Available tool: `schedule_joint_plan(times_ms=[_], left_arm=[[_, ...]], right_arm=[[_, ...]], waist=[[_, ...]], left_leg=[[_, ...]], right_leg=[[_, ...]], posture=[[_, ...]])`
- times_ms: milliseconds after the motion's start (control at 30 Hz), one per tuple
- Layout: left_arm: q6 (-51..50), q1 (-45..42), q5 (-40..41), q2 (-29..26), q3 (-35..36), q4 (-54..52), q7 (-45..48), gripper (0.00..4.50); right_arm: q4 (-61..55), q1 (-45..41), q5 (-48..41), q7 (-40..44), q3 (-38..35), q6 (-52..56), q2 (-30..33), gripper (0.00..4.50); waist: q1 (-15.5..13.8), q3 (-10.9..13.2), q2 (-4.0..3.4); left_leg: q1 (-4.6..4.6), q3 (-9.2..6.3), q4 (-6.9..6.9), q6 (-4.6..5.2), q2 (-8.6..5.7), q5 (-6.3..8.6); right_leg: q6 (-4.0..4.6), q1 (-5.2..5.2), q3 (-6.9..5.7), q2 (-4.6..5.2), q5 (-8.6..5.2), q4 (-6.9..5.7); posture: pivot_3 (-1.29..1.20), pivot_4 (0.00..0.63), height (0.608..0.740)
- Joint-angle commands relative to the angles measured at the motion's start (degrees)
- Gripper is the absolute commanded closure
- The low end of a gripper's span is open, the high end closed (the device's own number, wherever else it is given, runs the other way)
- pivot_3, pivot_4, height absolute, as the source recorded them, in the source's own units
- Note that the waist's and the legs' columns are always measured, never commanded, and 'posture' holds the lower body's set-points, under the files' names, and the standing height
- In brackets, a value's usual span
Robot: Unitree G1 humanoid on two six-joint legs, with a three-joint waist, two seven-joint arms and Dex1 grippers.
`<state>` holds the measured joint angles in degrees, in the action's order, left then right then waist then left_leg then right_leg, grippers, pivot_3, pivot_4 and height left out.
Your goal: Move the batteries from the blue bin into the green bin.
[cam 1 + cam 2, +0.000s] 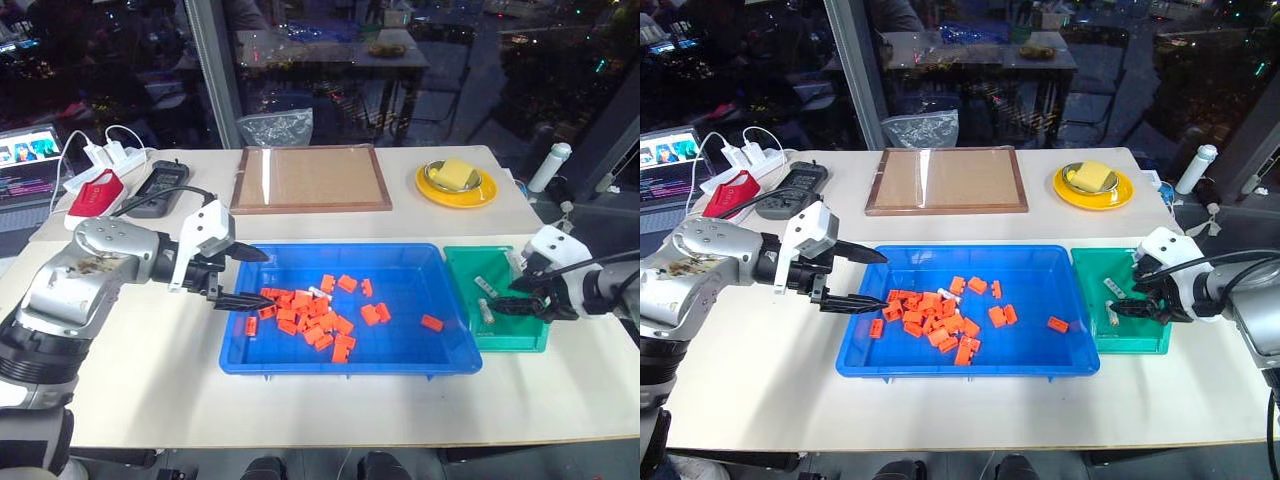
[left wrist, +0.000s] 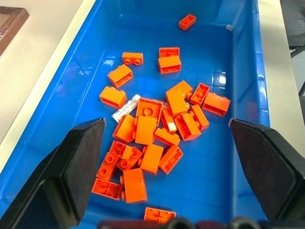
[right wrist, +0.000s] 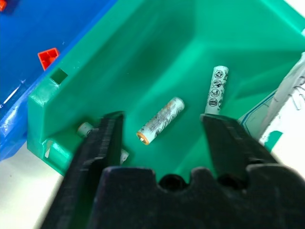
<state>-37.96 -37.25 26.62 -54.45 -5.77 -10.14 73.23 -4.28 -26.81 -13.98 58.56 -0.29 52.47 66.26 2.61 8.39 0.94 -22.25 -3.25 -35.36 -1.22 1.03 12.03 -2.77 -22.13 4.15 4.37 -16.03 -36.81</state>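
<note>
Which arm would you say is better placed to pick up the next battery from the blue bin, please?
Left, probably. Its end effector hovers open over the blue bin, close to the battery among the orange blocks. The right end effector sits open over the green bin.

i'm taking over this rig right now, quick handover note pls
Left gripper: open, empty, over the left end of the blue bin.
Right gripper: open, empty, over the green bin.
Done: at least three batteries lie in the green bin.
Left: one battery lies among the orange blocks in the blue bin; more may be hidden under them. Pick it, carry it to the green bin.
</note>
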Motion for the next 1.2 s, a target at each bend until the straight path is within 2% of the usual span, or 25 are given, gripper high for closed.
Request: schedule_joint_plan(times_ms=[33, 167, 267, 367, 467, 667, 833, 933, 967, 1100, 1200], left_arm=[[0.1, 0.2, -0.8, -1.4, 1.1, -0.3, -0.2, 0.00], [0.5, 0.8, -2.2, -1.6, 1.1, 0.7, -1.5, 0.00], [0.0, -0.9, -2.3, 0.1, 2.5, 3.8, -3.7, 0.00], [0.8, -1.4, -3.5, -0.3, 2.2, 4.9, -4.4, 0.00], [0.7, -0.6, -3.6, -1.1, 2.1, 4.3, -4.1, 0.00], [-0.4, 2.6, -3.6, -3.1, 2.7, 1.6, -3.9, 0.00], [-1.0, 3.9, -3.2, -3.8, 3.6, 0.3, -4.3, 0.00], [-1.3, 3.9, -3.3, -3.8, 3.8, 0.0, -4.6, 0.00], [-2.2, 3.8, -2.9, -3.7, 4.1, -0.1, -5.0, 0.00], [-4.8, 3.8, -0.5, -4.4, 5.1, -1.6, -3.5, 0.00], [-5.1, 3.8, 0.0, -4.8, 5.0, -2.0, -3.1, 0.00]], right_arm=[[-2.1, -3.3, -0.2, 0.1, -2.3, -0.9, 2.2, 0.05], [-5.4, -8.4, -2.7, 1.1, -3.0, -2.8, 0.7, 0.05], [-11.4, -14.1, -8.3, 2.3, -2.8, -1.5, -4.3, 0.05], [-15.4, -19.3, -10.7, 0.6, 1.4, 1.7, -10.4, 0.05], [-17.4, -21.1, -10.6, 0.4, 6.6, 2.8, -13.4, 0.05], [-14.8, -22.2, -3.8, -2.2, 22.1, -0.2, -22.6, 0.05], [-8.7, -22.7, 0.6, -3.4, 26.1, -3.8, -26.3, 0.05], [-6.5, -22.4, 4.4, -2.9, 28.6, -6.1, -25.4, 0.05], [-6.7, -21.9, 5.3, -2.3, 29.5, -6.5, -24.7, 0.56], [-9.2, -21.1, 3.9, -0.7, 29.0, -4.9, -25.7, 1.67], [-9.9, -21.1, 3.4, -0.7, 29.0, -3.9, -27.6, 1.67]], waist=[[0.0, 0.0, 0.00], [0.0, 0.0, -0.03], [0.3, 0.0, -0.03], [0.4, 0.0, -0.02], [0.0, 0.0, -0.01], [-0.2, 0.0, 0.00], [-0.2, 0.0, 0.00], [-0.2, 0.0, 0.00], [-0.2, 0.0, -0.01], [0.0, 0.0, 0.00], [0.3, 0.0, -0.01]], left_leg=[[0.00, 0.00, 0.00, 0.00, 0.01, 0.00], [0.00, 0.01, 0.00, 0.00, 0.00, 0.00], [0.02, 0.01, 0.00, 0.00, 0.02, 0.00], [0.01, -0.05, -0.01, 0.00, 0.05, 0.00], [-0.01, -0.08, -0.02, 0.00, 0.02, 0.00], [-0.06, -0.11, -0.05, 0.00, -0.01, 0.00], [-0.07, -0.13, -0.12, 0.00, -0.01, 0.00], [-0.07, -0.13, -0.15, 0.00, -0.01, 0.00], [-0.06, -0.13, -0.15, 0.00, -0.01, 0.00], [-0.06, -0.13, -0.16, 0.02, 0.00, 0.01], [-0.01, -0.13, -0.15, 0.03, 0.06, 0.02]], right_leg=[[0.00, 0.00, 0.00, 0.00, 0.00, 0.00], [0.00, -0.02, 0.01, 0.01, 0.00, 0.00], [0.00, -0.01, 0.01, -0.01, 0.00, -0.02], [0.00, -0.01, -0.02, -0.06, 0.00, -0.08], [0.00, -0.01, -0.04, -0.03, 0.00, -0.08], [0.01, -0.05, -0.07, 0.01, 0.01, -0.12], [0.01, -0.07, -0.09, 0.01, 0.01, -0.17], [0.01, -0.06, -0.10, 0.01, 0.01, -0.18], [0.01, -0.06, -0.10, 0.01, 0.01, -0.20], [0.01, -0.07, -0.10, -0.01, 0.01, -0.21], [0.01, -0.08, -0.10, -0.08, 0.01, -0.25]], posture=[[0.00, 0.150, 0.740], [0.00, 0.150, 0.740], [0.00, 0.150, 0.740], [0.00, 0.150, 0.740], [0.00, 0.150, 0.740], [0.00, 0.150, 0.740], [0.00, 0.150, 0.740], [0.00, 0.150, 0.740], [0.00, 0.150, 0.740], [0.00, 0.150, 0.740], [0.00, 0.150, 0.740]])
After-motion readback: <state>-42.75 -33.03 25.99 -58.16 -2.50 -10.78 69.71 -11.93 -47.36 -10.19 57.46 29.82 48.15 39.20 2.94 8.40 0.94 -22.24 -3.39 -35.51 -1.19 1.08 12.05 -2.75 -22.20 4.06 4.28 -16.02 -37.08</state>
